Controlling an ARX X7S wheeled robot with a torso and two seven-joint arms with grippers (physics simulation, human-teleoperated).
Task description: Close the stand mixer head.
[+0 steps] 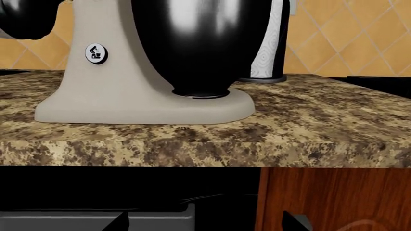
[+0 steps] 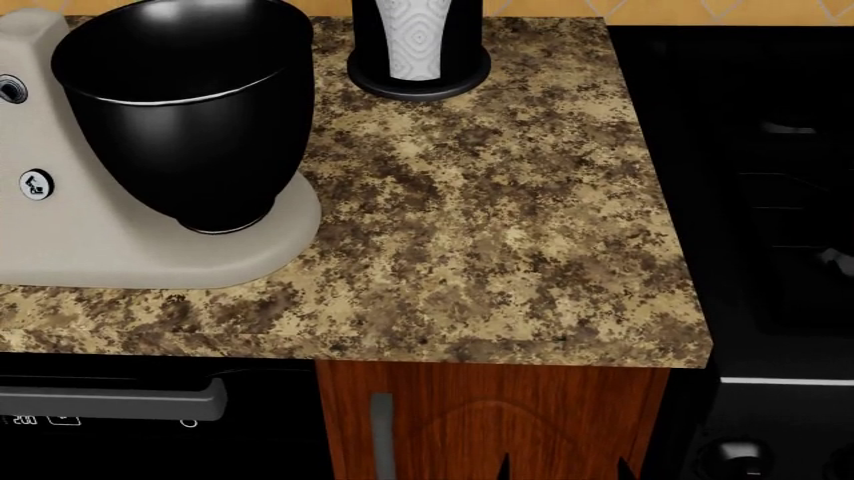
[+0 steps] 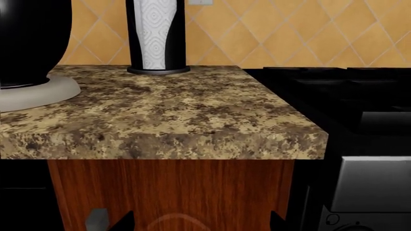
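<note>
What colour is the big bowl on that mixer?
Glossy black mixing bowl, seen best in the head view.

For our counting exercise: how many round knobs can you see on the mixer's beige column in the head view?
2. One knob with a mixer icon sits low on the column; another knob sits above it at the picture's edge. More may be hidden out of frame.
</note>
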